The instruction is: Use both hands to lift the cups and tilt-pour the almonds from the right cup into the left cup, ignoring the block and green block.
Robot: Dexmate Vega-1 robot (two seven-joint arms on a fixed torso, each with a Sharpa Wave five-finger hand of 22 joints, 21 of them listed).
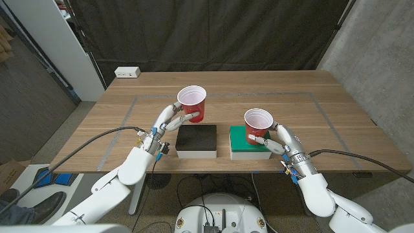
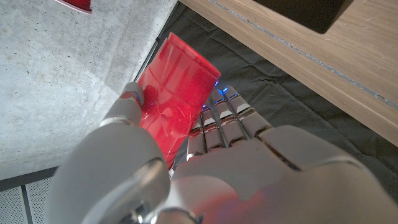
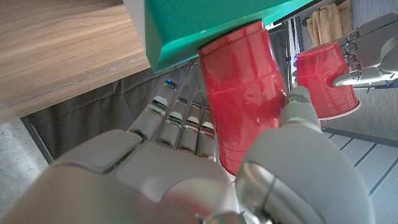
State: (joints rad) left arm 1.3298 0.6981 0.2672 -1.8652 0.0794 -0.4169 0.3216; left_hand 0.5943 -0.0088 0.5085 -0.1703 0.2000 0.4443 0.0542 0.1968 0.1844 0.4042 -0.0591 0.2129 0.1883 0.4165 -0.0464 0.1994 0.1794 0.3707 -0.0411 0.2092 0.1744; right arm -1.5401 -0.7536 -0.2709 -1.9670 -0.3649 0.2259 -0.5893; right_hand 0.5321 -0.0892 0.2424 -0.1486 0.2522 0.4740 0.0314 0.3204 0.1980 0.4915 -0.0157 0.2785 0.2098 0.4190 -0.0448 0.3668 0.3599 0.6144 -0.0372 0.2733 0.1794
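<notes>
With the left hand (image 1: pixel 169 123) gripping the raised left red cup (image 1: pixel 191 103) above the black block (image 1: pixel 197 141) and the right hand (image 1: pixel 277 139) clasping the right red cup (image 1: pixel 257 125) on the green block (image 1: pixel 248 143): lifting step, half done. Next: raise right cup, tilt over left rim.

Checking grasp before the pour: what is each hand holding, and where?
Left hand grips the left cup by its side wall; right hand grips the right cup likewise.

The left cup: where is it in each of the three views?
Head view: the left cup, held by the left hand above the black block.
Left wrist view: centre, in that hand's fingers.
Right wrist view: right edge, beside the right cup.
Shared landmark: the table.
</notes>
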